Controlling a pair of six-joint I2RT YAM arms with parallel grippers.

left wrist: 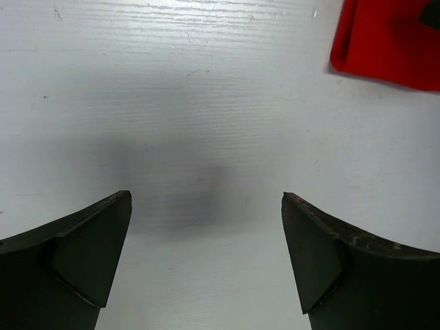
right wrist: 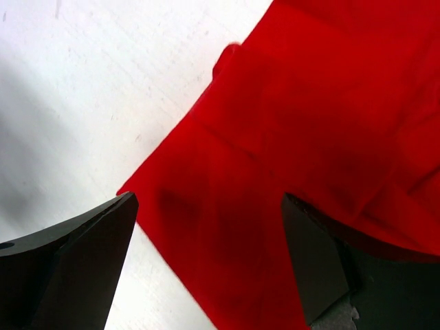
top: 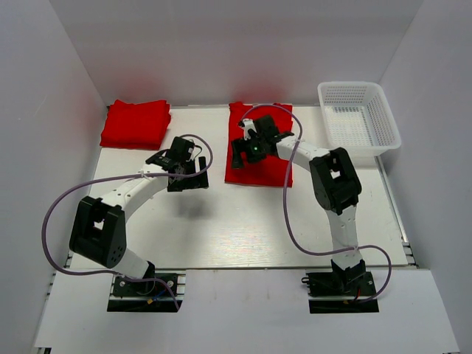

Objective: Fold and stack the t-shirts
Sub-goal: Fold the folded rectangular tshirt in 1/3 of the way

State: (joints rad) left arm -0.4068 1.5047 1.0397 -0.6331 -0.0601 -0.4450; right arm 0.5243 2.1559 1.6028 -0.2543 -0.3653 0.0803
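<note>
The centre red t-shirt (top: 254, 175) lies folded toward the far edge of the white surface (top: 221, 228), under the right tool (right wrist: 210, 199), whose jaws stand wide and grasp nothing. The left tool (left wrist: 206, 199), likewise released, hovers over the surface near that shirt. A second red t-shirt (top: 136, 124) sits folded at the far left. The cloth should be light, soft and floppy, best pinched at a folded edge or corner. The right wrist view shows creases and a corner that is also visible from above
</note>
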